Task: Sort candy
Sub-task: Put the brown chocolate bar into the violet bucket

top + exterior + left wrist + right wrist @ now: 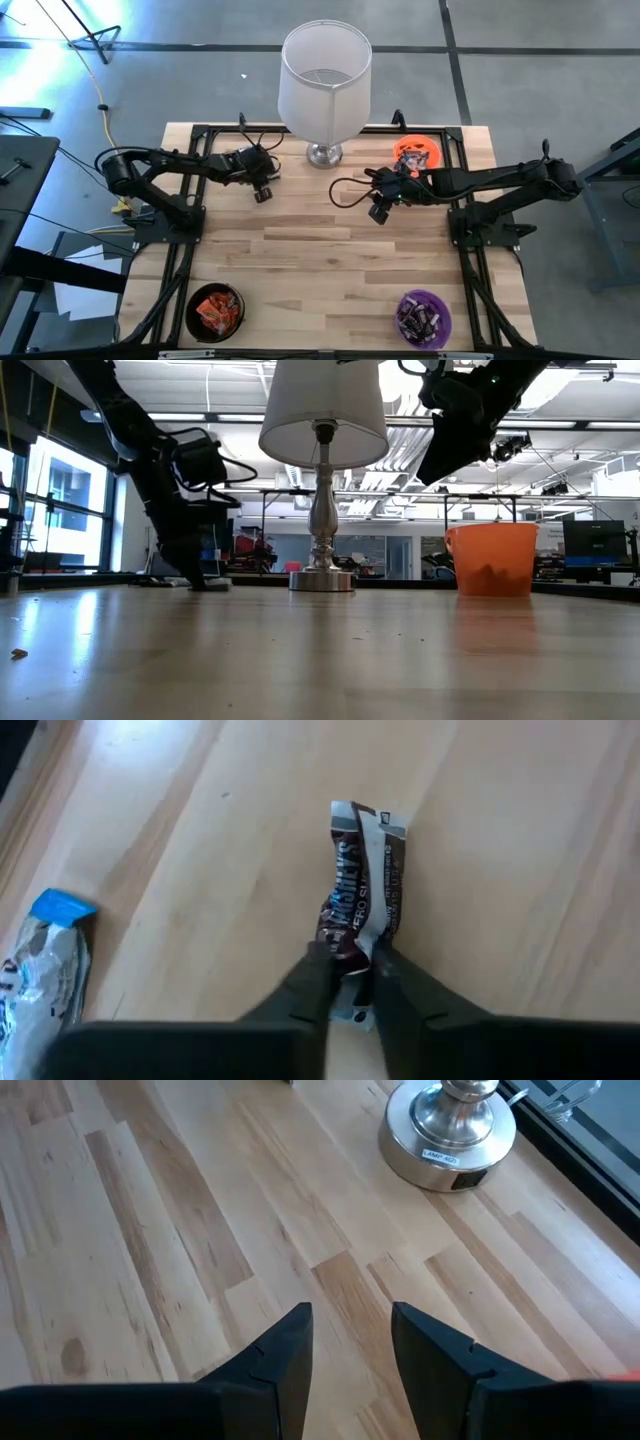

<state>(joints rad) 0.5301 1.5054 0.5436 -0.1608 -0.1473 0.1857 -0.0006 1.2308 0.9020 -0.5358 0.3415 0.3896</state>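
My left gripper (263, 193) (352, 960) is low over the table's far left part, shut on a dark brown wrapped candy bar (365, 870). A silvery blue-white candy bar (45, 960) lies flat on the wood close beside it. My right gripper (379, 212) (350, 1330) is open and empty above bare wood, near the lamp base (450, 1130) and next to the orange bowl (417, 152). The black bowl (215, 312) holds orange-red candy. The purple bowl (424, 318) holds dark candy. My left gripper pinches the dark brown bar's near end (345, 935) between its two fingers. The fingers come from above, slanting down, and lie along the bar, which sticks out past the fingertips. Whether the bar's far end rests on the table, I cannot tell.
A lamp with a white shade (323, 70) stands at the table's far middle, between the two arms. The orange bowl also shows in the low view (490, 558). The black and purple bowls stand at the near edge. Bare wood (320, 270) spreads across the table's middle.
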